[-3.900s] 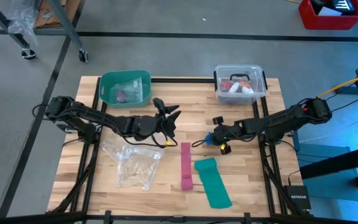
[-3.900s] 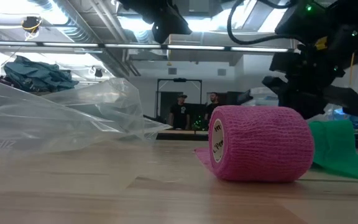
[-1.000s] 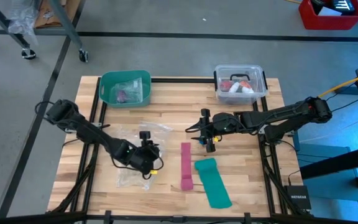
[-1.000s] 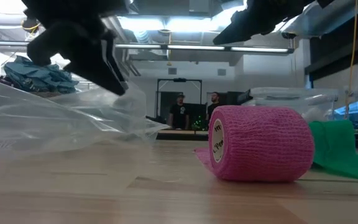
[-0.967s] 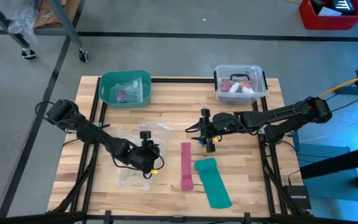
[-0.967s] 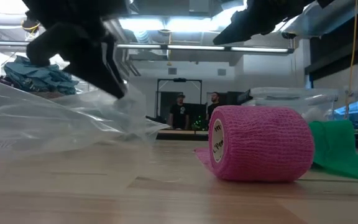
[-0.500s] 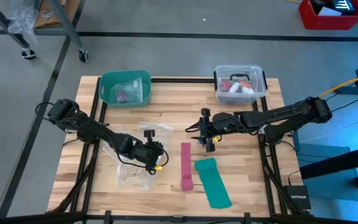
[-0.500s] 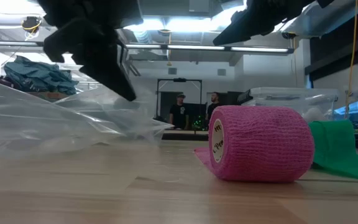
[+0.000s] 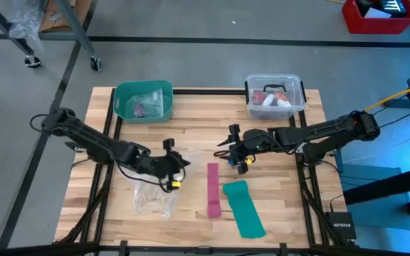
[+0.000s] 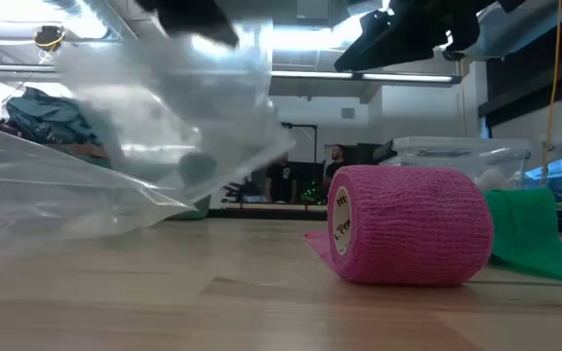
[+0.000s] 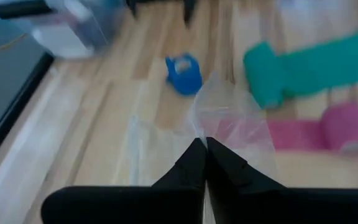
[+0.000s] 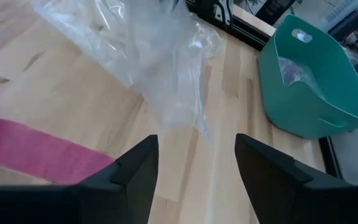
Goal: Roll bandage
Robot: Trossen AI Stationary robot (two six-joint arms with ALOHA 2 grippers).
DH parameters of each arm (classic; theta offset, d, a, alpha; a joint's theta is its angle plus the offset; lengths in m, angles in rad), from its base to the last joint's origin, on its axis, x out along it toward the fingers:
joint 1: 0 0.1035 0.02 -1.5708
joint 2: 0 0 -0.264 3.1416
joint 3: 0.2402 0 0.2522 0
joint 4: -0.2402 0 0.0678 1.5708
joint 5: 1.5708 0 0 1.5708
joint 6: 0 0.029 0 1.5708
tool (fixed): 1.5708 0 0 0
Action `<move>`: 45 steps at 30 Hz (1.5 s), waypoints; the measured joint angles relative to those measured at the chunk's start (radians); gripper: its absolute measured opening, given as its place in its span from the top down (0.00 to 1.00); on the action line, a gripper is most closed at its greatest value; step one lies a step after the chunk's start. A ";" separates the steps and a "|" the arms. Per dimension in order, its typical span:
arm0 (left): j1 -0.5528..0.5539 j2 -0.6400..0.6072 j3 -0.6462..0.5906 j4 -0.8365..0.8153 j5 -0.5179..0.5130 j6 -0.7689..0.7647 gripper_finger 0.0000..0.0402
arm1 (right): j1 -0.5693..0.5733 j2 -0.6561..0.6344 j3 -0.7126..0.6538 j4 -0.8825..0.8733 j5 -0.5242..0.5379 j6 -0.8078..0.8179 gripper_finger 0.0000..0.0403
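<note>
**Pinching the plastic bag, bandage lying loose**

Gripping a corner of the clear plastic bag point(image 9: 154, 192) with my left gripper point(image 9: 171, 165); in the left wrist view my fingers point(image 11: 199, 163) are pressed together on the film, and the bag point(image 11: 166, 146) is hanging from them. In the low view the bag point(image 10: 144, 127) is rising off the wooden table point(image 9: 191, 135), with the rest of it trailing on the boards.

I am taking the pink strip point(image 9: 213, 188) as landmark. The left gripper is hovering just beside the strip, on the side facing the green bin point(image 9: 143, 100). My right gripper point(image 9: 235, 158) is hanging on the strip's other side, toward the clear lidded box point(image 9: 275, 95), with its fingers point(image 12: 132, 168) spread and holding nothing.

The bandage point(image 11: 184, 73), a small crumpled blue lump, is lying on the table beyond the bag in the left wrist view, apart from both the pink strip and the teal strip point(image 9: 243, 208). I can partly make it out in the high view. The teal strip is lying just beside the pink strip, on the side away from the bag.
</note>
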 joint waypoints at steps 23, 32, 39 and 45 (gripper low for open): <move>0.000 -0.352 0.001 0.322 0.010 -0.044 1.00 | 0.000 0.000 0.000 0.094 0.000 -0.039 0.47; -0.036 -0.345 0.001 0.387 0.055 0.181 1.00 | 0.000 0.000 0.000 0.295 -0.004 0.031 0.47; -0.056 -0.329 0.001 0.553 0.064 0.331 1.00 | 0.000 0.000 0.000 0.374 -0.001 0.060 0.47; -0.059 -0.328 0.001 0.565 0.064 0.373 1.00 | 0.000 0.000 0.000 0.474 -0.048 0.139 0.47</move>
